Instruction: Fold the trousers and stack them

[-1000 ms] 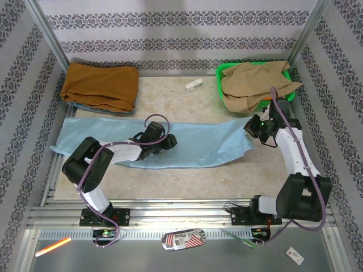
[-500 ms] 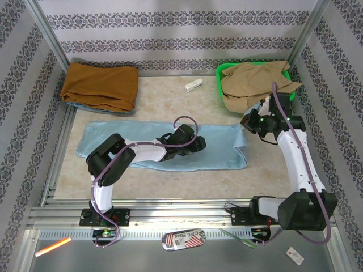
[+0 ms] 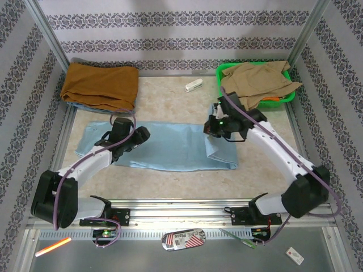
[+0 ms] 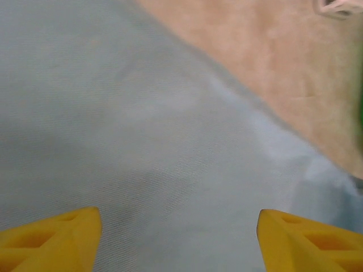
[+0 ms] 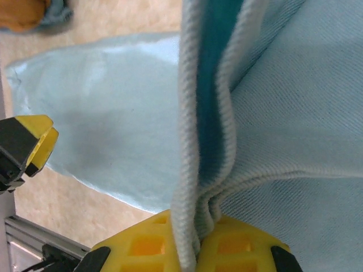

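The pale blue trousers are lying across the middle of the tabletop, with their right end doubling back toward the left. The right fingers are pinching that end's stitched hem tight between them. The left fingers are hovering spread wide over the trousers' left part, gripping nothing.

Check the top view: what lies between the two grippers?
Just the trousers: a flat stretch of pale blue cloth runs from the open left gripper to the right gripper, which is shut on the folded-over edge. The top view shows it.
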`<state>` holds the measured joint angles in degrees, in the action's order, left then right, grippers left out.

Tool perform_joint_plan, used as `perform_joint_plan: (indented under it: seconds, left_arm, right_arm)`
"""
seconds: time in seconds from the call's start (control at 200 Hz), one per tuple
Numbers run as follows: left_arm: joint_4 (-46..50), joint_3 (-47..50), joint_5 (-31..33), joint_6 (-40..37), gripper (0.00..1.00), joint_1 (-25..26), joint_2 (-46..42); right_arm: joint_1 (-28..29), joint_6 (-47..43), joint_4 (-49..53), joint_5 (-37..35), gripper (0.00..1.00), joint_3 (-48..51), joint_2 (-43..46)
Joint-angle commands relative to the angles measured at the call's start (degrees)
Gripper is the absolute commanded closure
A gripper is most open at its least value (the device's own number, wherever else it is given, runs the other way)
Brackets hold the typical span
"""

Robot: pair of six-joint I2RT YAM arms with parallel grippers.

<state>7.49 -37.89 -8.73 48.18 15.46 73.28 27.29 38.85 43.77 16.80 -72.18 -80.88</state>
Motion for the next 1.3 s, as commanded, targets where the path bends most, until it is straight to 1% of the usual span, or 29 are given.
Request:
perform_joint_plan:
  seconds: [0.0,0.125,0.21,0.255,0.335,0.525,0.729,1.019,1.104,1.149,1.169,1.179,1.184,1.244,1.294]
  left_arm:
    - [5.9,3.4,-0.1,-3.5,0.27,-2.4,-0.2]
    - [4.5,6.5,1.3,-3.1,0.28,-3.2,1.0]
    - [-3.3,11.5,-0.1,-1.0,0.29,-3.5,0.7]
    - [-5.2,12.6,-0.7,-0.4,0.29,-3.5,0.7]
    - [-5.2,12.6,-0.8,-0.2,0.30,-3.5,1.0]
    - [-5.1,13.0,-1.7,-0.7,0.30,-3.5,0.3]
    - [-6.1,13.9,-3.0,-0.4,0.30,-3.5,0.4]
    - [-6.0,13.7,-3.3,-0.3,0.30,-3.5,0.5]
    - [-5.7,13.4,-4.0,-0.1,0.29,-3.4,0.3]
    - [-5.3,13.1,-4.6,0.1,0.28,-3.5,-0.1]
    - [-4.9,12.9,-5.0,0.2,0.27,-3.6,-0.4]
    - [-4.8,12.8,-5.2,0.2,0.27,-3.5,-0.6]
    - [-4.7,12.7,-5.4,0.2,0.27,-3.5,-0.7]
    - [-3.1,12.0,-6.3,0.4,0.24,-3.6,-2.1]
    - [-1.2,11.2,-6.3,0.3,0.23,-3.6,-3.6]
  right_arm:
    - [3.9,2.1,-2.6,-2.5,1.00,-3.7,-4.5]
    - [7.4,3.5,-4.4,-2.6,1.00,-6.8,-9.9]
    - [9.6,5.1,-6.2,-2.2,1.00,-9.0,-13.6]
    - [10.7,6.0,-7.2,-1.9,1.00,-10.4,-15.6]
    - [12.6,6.8,-7.3,-2.2,1.00,-13.5,-19.7]
    - [14.8,9.1,-9.0,-0.7,1.00,-17.8,-27.6]
    - [16.0,10.6,-10.0,-0.1,1.00,-20.7,-33.0]
    - [18.8,11.7,-9.9,2.0,1.00,-25.2,-39.9]
    - [19.1,11.2,-9.9,4.1,0.83,-26.5,-41.7]
    - [19.1,10.4,-11.2,5.6,0.66,-26.2,-41.7]
    - [19.1,9.7,-11.5,6.0,0.60,-25.9,-41.3]
    - [19.0,9.5,-11.6,6.0,0.59,-25.9,-41.3]
    - [19.0,9.2,-11.7,6.0,0.56,-25.8,-41.0]
    - [18.2,8.1,-11.3,6.0,0.50,-25.1,-39.0]
    - [17.4,7.7,-12.0,6.8,0.48,-23.8,-36.8]
